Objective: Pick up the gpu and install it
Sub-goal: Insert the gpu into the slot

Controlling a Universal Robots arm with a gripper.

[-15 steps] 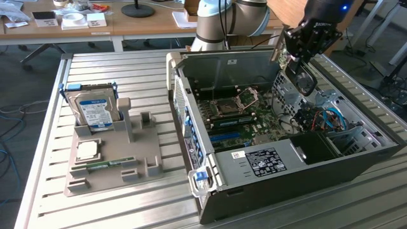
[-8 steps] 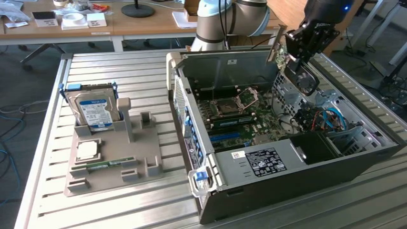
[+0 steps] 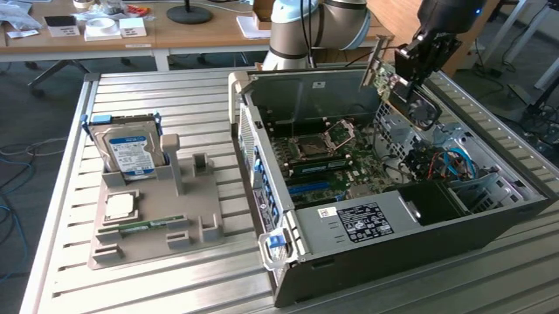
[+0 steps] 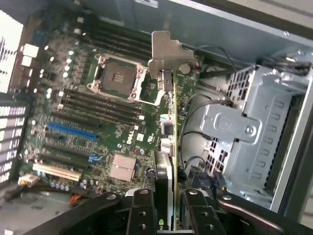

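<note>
The gpu (image 3: 409,98) is a green card with a black round fan and a metal end bracket. It hangs tilted above the open computer case (image 3: 393,226), over the case's far right corner in the exterior view. My gripper (image 3: 417,62) is shut on its upper edge. In the wrist view the gpu (image 4: 168,147) is edge-on between my fingers (image 4: 142,213), with its silver bracket (image 4: 166,51) pointing away from me. Below it lies the motherboard (image 4: 98,98) with a blue slot (image 4: 71,131) and an empty processor socket (image 4: 117,77).
A silver drive cage (image 4: 244,132) and loose cables sit beside the card inside the case. On the exterior view's left, a grey holder tray (image 3: 201,216) carries a blue-labelled hard drive (image 3: 129,150), a processor chip (image 3: 120,206) and a RAM stick (image 3: 144,226). A desk stands behind.
</note>
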